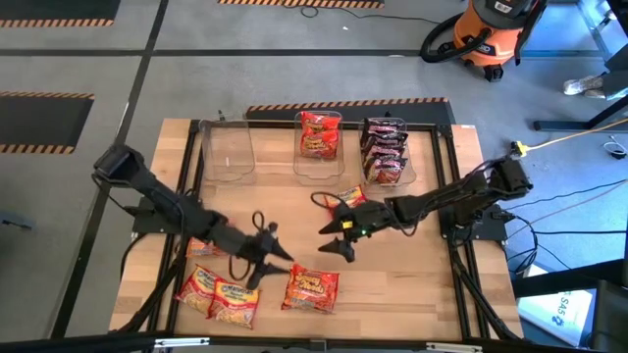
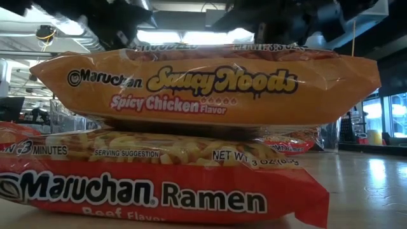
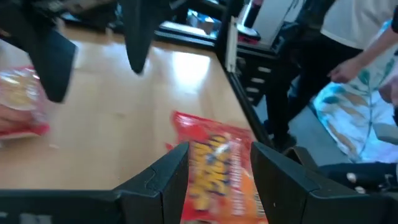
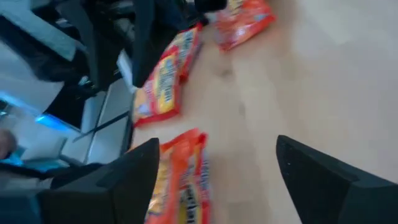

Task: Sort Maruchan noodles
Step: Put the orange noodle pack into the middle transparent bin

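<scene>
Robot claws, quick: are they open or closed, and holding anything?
Left gripper: open, holding nothing, above the table beside a noodle packet.
Right gripper: open, empty, over the table's middle.

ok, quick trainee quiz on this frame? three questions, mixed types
1. Which bin holds the dark packets? A left, B middle, C right.
2. True or false: the right pincer is shut on a packet.
3. Fill in: in the low view, the orange packet lying on the beef packet reads "Spicy ____".

Key: 1 C, the right bin. 2 False, its jaws stand wide apart on nothing. 3 Chicken.
</scene>
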You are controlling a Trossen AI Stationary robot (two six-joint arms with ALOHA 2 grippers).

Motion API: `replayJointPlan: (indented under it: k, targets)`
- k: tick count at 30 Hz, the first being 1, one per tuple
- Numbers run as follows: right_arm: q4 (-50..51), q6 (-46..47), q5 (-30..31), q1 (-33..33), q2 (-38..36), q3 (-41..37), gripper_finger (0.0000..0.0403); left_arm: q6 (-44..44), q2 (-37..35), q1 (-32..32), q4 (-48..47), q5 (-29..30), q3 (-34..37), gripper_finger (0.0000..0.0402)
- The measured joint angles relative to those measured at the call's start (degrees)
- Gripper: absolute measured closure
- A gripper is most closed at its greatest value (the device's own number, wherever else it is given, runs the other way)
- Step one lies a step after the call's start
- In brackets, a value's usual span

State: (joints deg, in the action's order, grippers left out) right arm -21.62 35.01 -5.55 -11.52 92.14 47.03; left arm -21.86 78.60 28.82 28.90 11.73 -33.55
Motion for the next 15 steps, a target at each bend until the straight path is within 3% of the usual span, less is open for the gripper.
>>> replayJointPlan:
  k: [7,15]
  targets:
    - [-1.3,7.5,6.0,-4.1,0.0,0.0,0.0095,-4.5,9.8,7.8,0.7,5.7,-6.4,0.0237]
    - [-2.3,16.9,5.9,-7.4,3.4,0.1,0.0099,-4.8,22.4,11.6,0.7,5.8,-16.1,0.0237]
